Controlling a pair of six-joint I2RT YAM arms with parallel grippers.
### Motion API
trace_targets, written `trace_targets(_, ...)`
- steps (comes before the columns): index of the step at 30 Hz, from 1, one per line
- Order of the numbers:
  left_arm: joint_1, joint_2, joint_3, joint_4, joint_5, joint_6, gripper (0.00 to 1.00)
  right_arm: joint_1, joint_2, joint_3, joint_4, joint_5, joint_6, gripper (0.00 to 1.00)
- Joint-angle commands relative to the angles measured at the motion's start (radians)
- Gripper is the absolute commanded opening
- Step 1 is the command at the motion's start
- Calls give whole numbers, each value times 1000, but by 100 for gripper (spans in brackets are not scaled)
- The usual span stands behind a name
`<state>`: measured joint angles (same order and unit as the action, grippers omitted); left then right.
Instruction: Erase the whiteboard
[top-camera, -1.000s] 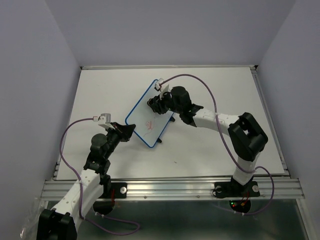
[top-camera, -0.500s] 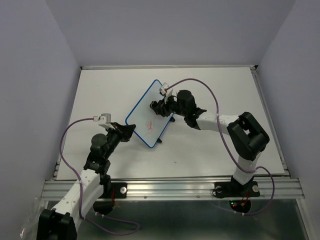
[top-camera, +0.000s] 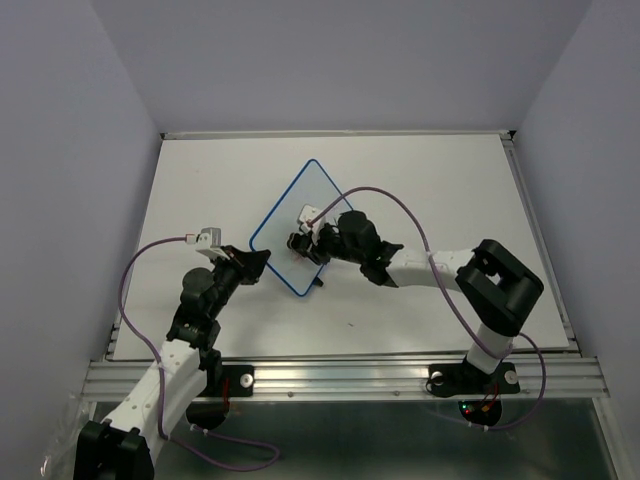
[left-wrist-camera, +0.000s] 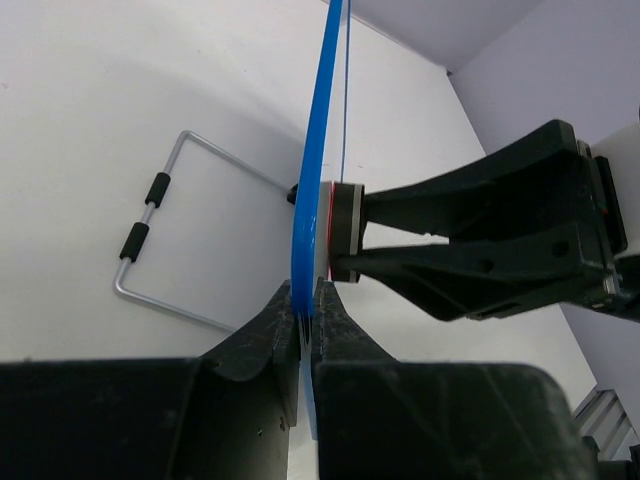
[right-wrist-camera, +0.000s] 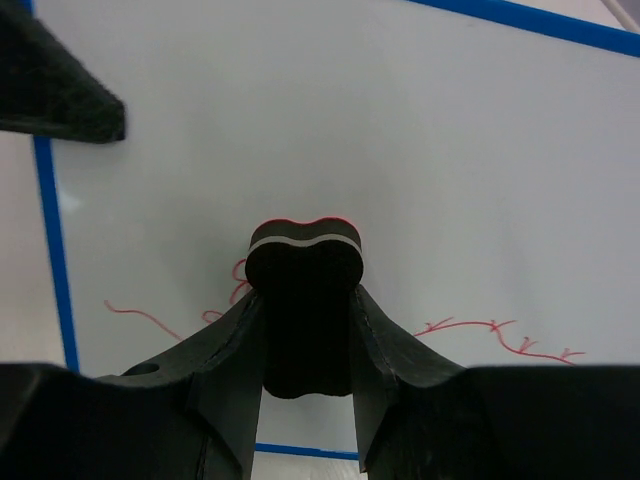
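The whiteboard (top-camera: 305, 205), white with a thin blue frame, stands tilted at mid table. My left gripper (top-camera: 256, 258) is shut on its near-left blue edge (left-wrist-camera: 305, 290), seen edge-on in the left wrist view. My right gripper (top-camera: 303, 246) is shut on a black eraser (right-wrist-camera: 303, 300) with a red pad, pressed flat on the board's face (right-wrist-camera: 330, 130). Red scribbles (right-wrist-camera: 500, 333) show on both sides of the eraser near the board's lower edge. The eraser also shows in the left wrist view (left-wrist-camera: 342, 228), against the board.
The board's wire stand (left-wrist-camera: 170, 235) with black feet lies behind it on the white tabletop (top-camera: 430, 180). Table rails run along the right side (top-camera: 545, 250) and the near edge (top-camera: 340, 375). Grey walls enclose the table.
My right gripper has slid the eraser down the board from its upper part toward the lower-left corner. The left gripper and board have not moved.
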<state>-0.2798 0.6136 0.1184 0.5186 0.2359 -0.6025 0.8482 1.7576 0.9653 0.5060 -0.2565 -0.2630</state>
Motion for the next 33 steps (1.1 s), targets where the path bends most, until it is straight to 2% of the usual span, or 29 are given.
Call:
trace_targets(1,-16,-5,7,-43,36,47,0,144,33,-83,-172,-231,-12,1)
trace_targets(7,-18,0,10,-46,26,46,0,192,42,-108,-167,-316,8,1)
trace_targets(10,-18,2,10,-48,25,46,0,192,56,-123,-106,-241,44,1)
trace_targets(14,-18,-3,10,-49,25,47,0,192,43,-146,6,-57,93,1)
trace_targets(20,-18,-6,12,-58,20,47,0,95,-44,-206,138,-73,171,1)
trace_targets(26,-18,-3,13,-57,20,50,0,11,-53,-212,144,-82,200,1)
trace_targets(28,-18,-2,15,-58,20,52,0,2,-66,-218,146,-128,205,1)
trace_targets(33,-18,-2,15,-57,23,53,0,2,-49,-197,166,-92,238,1)
